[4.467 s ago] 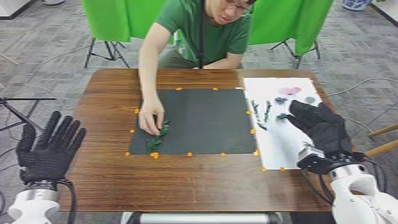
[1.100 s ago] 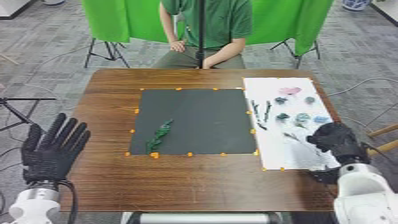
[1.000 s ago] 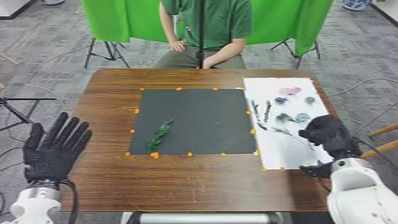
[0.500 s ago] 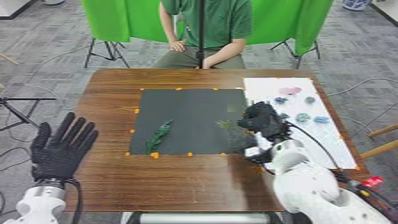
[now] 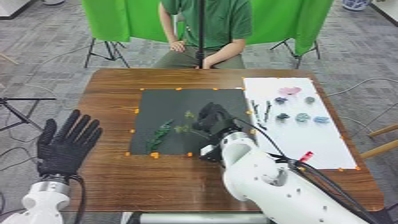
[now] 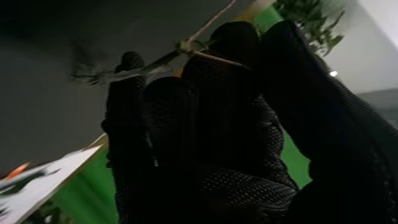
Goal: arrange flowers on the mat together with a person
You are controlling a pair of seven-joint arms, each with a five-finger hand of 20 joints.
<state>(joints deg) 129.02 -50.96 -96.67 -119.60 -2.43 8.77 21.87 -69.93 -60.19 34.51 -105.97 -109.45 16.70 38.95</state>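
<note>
One thin-stemmed pale sprig [image 5: 184, 129] is gripped by the fingers of the right hand [image 5: 213, 122] over the dark mat [image 5: 164, 103]. To the left of the held sprig, a leafy green stem [image 5: 161, 135] is laid on the mat. On the white sheet [image 5: 311, 137], one pink flower [image 5: 290, 91], small dark and pale blue flowers [image 5: 321, 119] and two dark twigs [image 5: 267, 108] are arranged. At the left edge of the brown desk [image 5: 115, 175], the left hand [image 5: 62, 156] is held with fingers straight and spread.
</note>
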